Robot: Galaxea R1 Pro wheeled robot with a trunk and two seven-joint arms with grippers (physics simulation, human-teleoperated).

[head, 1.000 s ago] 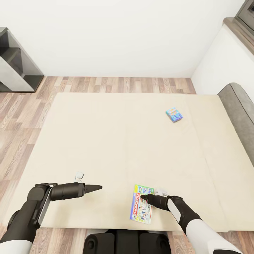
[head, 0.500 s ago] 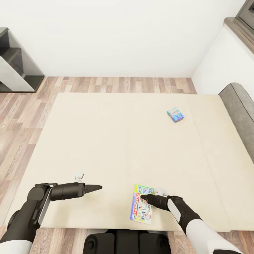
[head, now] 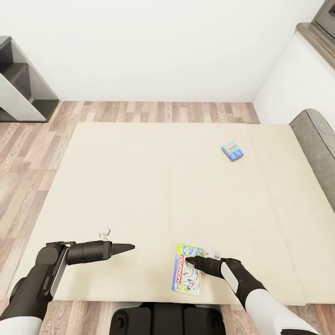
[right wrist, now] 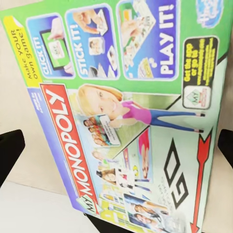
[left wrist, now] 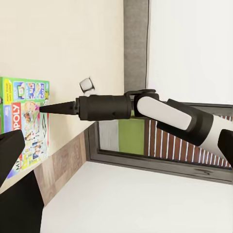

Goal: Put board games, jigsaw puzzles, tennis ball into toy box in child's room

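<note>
Beige bed, bright game boxes, wood-plank floor.
Plain beige on the mattress (head: 153, 186), grey on the headboard (head: 318, 149). Green, blue and yellow on the My Monopoly box (head: 187, 274), with a red band bearing white lettering and red arrows over pale green. Blue with small multicoloured print on the smaller game box (head: 231, 151). Brown-and-grey streaked planks on the floor (head: 28, 158), white on the wall (head: 158, 46), dark grey on the shelf unit (head: 21, 88). Black on both grippers, white on the forearm shells.
</note>
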